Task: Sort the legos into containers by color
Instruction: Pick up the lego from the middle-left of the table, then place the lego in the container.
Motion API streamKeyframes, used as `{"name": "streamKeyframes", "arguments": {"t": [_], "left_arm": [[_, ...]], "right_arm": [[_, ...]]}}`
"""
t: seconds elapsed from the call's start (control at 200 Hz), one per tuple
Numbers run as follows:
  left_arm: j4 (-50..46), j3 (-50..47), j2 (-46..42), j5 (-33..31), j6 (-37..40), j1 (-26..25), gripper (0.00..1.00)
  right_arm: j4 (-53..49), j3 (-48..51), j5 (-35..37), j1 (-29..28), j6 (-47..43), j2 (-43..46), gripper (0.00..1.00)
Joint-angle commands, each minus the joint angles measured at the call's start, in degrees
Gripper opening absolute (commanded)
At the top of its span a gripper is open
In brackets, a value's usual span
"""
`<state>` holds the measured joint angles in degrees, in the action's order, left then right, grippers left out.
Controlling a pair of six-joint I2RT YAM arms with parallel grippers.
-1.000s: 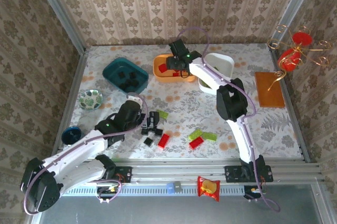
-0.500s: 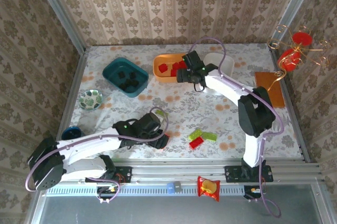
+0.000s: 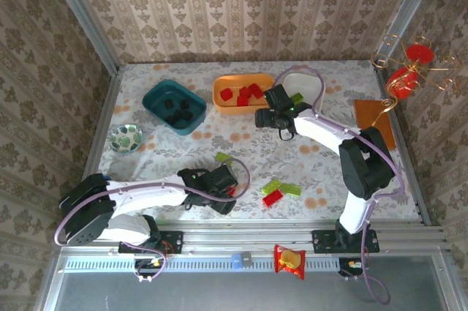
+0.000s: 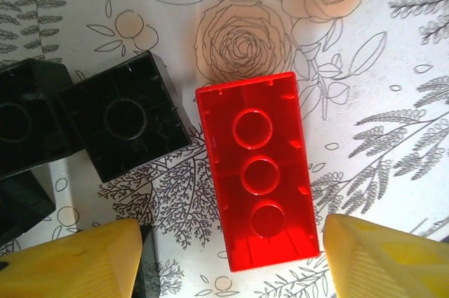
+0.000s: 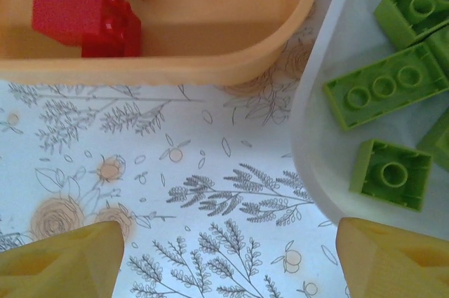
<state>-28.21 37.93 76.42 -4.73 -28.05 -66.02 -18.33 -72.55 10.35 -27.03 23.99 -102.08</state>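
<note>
The left arm (image 3: 139,192) and right arm (image 3: 322,128) share glossy white tubular links, black joint housings and a thin lilac cable (image 3: 298,69) looping along each; the left gripper (image 4: 231,242) and right gripper (image 5: 230,242) end in matte yellow wedge-shaped fingers (image 4: 70,259)

the floral-printed table (image 3: 248,146) carried a dark teal tray (image 3: 150,100), an orange tray (image 3: 241,110) and a white tray (image 3: 316,84) along its far side, a patterned bowl (image 3: 126,137) at the left and a wooden board (image 3: 373,124) at the right. nearer the front lay loose lime green bricks (image 3: 273,186), and a red oblong brick (image 4: 257,170) lay just beside a black square brick (image 4: 125,124).
</note>
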Motion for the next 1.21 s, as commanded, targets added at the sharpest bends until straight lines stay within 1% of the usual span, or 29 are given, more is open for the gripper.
{"name": "streamKeyframes", "arguments": {"t": [0.0, 0.2, 0.355, 0.42, 0.52, 0.63, 0.69, 0.755, 0.795, 0.87, 0.955, 1.06, 1.145, 1.2], "left_arm": [[0.1, 2.1, 1.7, 1.0, 1.2, -0.4, 0.65], [1.3, 2.9, 5.8, 1.4, 2.1, -0.5, 0.53], [3.1, 3.4, 7.6, 1.6, 2.8, -0.5, 0.50], [3.6, 3.5, 7.9, 1.6, 3.0, -0.5, 0.43], [3.8, 3.6, 7.4, 1.5, 3.3, -0.4, 0.35], [3.6, 4.4, 4.8, 1.3, 4.1, -0.3, 0.30], [3.5, 5.6, 2.6, 2.2, 4.6, 0.5, 0.29], [4.4, 6.7, -0.6, 2.7, 5.2, 2.3, 0.29], [5.5, 7.3, -2.5, 3.1, 5.6, 4.3, 0.29], [8.8, 8.5, -4.8, 3.4, 6.2, 9.5, 0.29], [12.7, 11.7, -4.0, 3.4, 6.6, 15.7, 0.29], [18.5, 16.9, 1.2, 3.0, 7.8, 21.9, 0.29], [21.6, 23.0, 8.7, 3.9, 8.9, 25.9, 0.29], [21.9, 27.7, 14.1, 4.7, 9.1, 27.9, 0.28]], "right_arm": [[2.0, 0.8, 0.9, 0.4, 1.0, 2.8, 0.81], [2.4, 1.4, 0.8, 0.7, 1.2, 3.6, 0.81], [2.5, 1.9, 0.6, 0.7, 1.4, 3.7, 0.81], [2.3, 2.0, 0.6, 0.7, 1.4, 3.8, 0.81], [2.5, 2.6, 0.6, 0.7, 1.6, 4.2, 0.81], [2.8, 3.5, 0.9, 0.7, 1.8, 4.9, 0.81], [3.1, 4.3, 1.0, 0.7, 2.1, 5.7, 0.81], [3.7, 5.6, 1.0, 0.7, 2.4, 6.7, 0.81], [3.9, 6.4, 1.0, 0.7, 2.8, 7.4, 0.81], [4.6, 8.0, 0.9, 0.7, 3.6, 8.8, 0.81], [5.1, 9.8, 0.7, 0.7, 4.6, 10.0, 0.81], [5.1, 11.6, 0.0, 0.7, 5.9, 11.2, 0.81], [5.1, 13.0, -0.2, 0.5, 6.4, 12.2, 0.81], [4.9, 13.8, -0.2, 0.2, 6.5, 12.9, 0.81]]}}
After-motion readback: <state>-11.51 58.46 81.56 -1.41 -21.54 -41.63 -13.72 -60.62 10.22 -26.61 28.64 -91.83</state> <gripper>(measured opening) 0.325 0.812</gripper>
